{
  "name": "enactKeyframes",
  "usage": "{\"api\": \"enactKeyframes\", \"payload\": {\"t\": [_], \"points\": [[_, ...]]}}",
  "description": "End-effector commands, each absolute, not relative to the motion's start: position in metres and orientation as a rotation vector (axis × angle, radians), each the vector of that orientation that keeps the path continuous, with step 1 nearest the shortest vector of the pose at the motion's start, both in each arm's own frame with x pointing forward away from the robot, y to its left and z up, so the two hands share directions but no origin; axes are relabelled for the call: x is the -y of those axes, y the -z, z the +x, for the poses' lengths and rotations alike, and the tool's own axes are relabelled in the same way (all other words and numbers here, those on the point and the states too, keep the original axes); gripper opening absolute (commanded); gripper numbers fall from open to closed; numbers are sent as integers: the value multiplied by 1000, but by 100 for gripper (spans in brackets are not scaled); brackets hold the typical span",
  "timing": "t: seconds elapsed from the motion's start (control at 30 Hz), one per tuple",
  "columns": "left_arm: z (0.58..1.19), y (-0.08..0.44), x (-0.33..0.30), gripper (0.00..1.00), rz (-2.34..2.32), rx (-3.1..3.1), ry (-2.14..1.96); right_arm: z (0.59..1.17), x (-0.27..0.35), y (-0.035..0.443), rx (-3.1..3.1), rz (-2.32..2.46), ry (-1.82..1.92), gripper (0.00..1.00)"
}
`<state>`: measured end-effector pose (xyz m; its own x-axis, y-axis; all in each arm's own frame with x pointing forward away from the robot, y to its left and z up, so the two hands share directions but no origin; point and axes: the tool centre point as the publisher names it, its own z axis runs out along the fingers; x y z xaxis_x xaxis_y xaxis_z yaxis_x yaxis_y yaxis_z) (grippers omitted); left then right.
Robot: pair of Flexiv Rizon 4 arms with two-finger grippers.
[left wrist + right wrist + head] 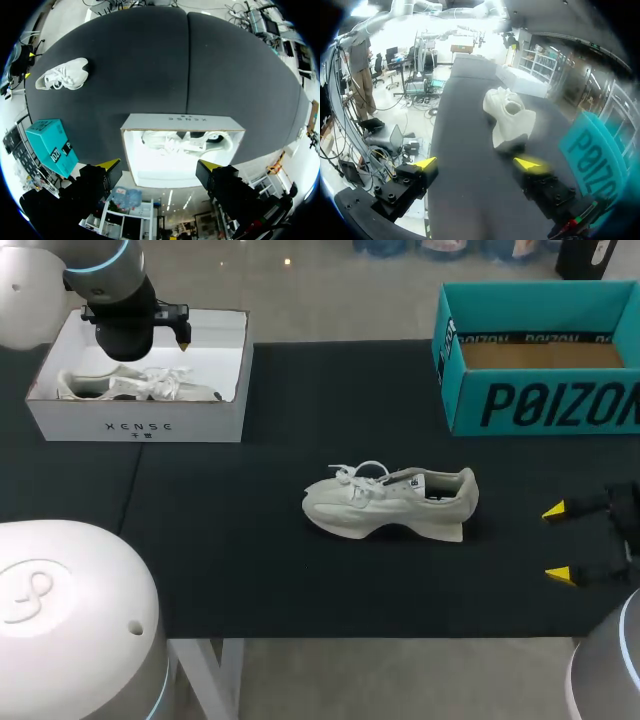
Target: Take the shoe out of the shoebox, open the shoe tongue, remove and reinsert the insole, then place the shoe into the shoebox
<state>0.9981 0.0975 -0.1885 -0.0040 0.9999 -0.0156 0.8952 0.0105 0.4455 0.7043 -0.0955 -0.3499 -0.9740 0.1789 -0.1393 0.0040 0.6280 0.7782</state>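
Your left arm (120, 310) hangs straight down over the white cardboard shoebox (140, 425) at the table's far left corner. Your left gripper (159, 165) is spread wide above the box's open top, its yellow tips apart and pinching nothing. Inside, a white lace-up shoe (185, 141) lies along the wall nearer you.

Your right gripper (555, 542) sits low at the table's right edge, its fingers splayed and bare, pointing at the heel of the cream chunky-soled sneaker (390, 502). That sneaker stands on its sole mid-table, toe toward your left, and is apart from both grippers.

The teal cardboard shoebox (545, 405) sits open at the far right corner, overhanging the view's right side. Black table (250, 560) cloth shows on every side of the sneaker, with a broad strip between the two boxes. The table's near edge runs just below the right gripper.
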Motion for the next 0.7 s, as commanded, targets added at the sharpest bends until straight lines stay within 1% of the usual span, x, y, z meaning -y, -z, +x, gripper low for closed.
{"api": "enactKeyframes", "payload": {"t": [0.03, 0.43, 0.7], "points": [[998, 188, -98, 100, 1952, -1965, -448, 709, 96, 359, -2592, 132, -1358, 100], [998, 188, -98, 100, 1952, -1965, -448, 737, 92, 365, -2638, 37, -1517, 100], [998, 188, -98, 100, 1952, -1965, -448, 749, 91, 379, -2621, -26, -1624, 100]]}}
